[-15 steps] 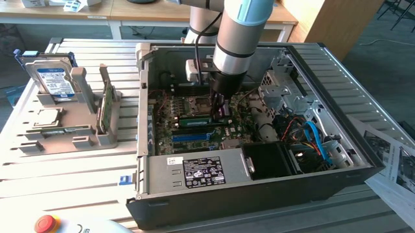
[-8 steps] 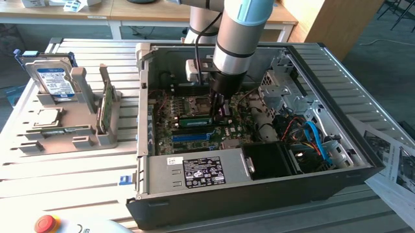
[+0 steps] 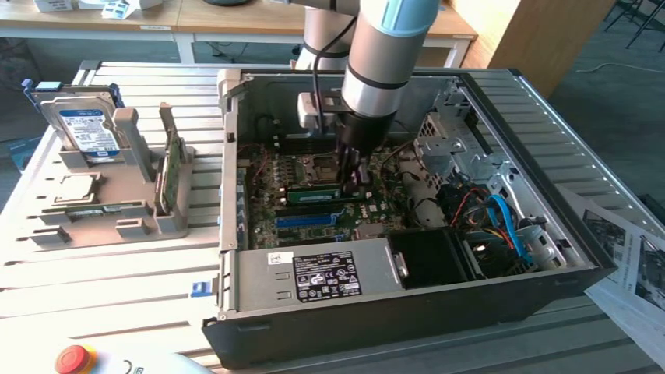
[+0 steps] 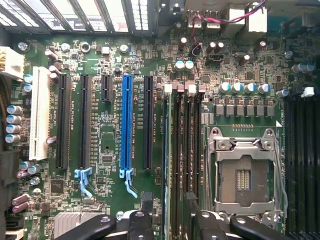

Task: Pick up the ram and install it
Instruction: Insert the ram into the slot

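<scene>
Hovering inside the computer case (image 3: 416, 315), the gripper (image 3: 353, 181) has its fingers (image 4: 137, 225) apart. The ram (image 3: 311, 190) sits in a slot directly beneath, between them. Motherboard (image 4: 107, 135) printing is unreadable.

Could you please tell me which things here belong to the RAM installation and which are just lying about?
Job in hand:
- ram, standing in a motherboard slot
- gripper, open, right at it
- computer case

Lying about:
- hard drive
- another green stick in the grey holder
- papers
- red stop button
</scene>
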